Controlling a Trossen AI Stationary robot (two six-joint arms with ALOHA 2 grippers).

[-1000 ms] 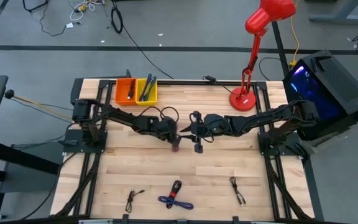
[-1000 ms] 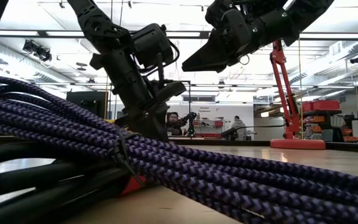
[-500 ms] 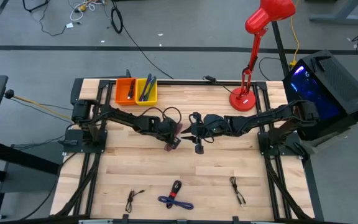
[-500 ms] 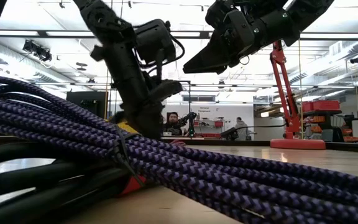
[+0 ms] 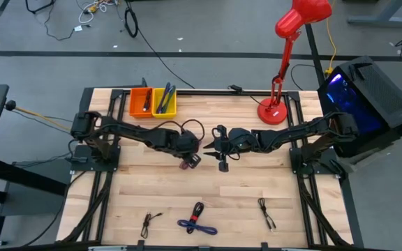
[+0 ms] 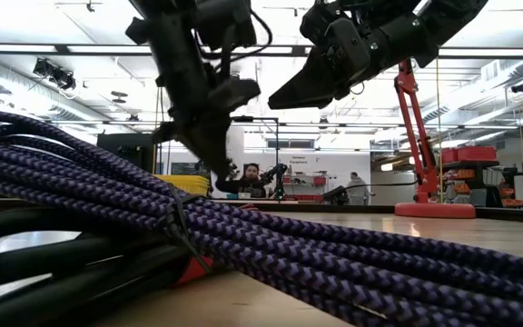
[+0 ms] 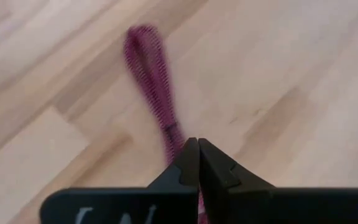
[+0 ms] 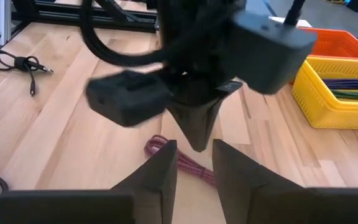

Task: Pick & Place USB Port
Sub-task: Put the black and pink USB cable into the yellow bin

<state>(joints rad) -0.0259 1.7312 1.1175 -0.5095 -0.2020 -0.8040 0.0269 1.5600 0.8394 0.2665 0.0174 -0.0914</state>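
While the left tool pinched the pink cable by one end, it looked liable to slip; the right tool hovered spread beside it.

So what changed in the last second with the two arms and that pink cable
The left pincer, shut over the pink cable, has shifted a little toward the left side of the table and risen, while the cable lies on the table below the fingers. The left arm's base joint also swung outward. The right pincer stayed open beside it at mid-table; the yellow bin and red lamp did not move.
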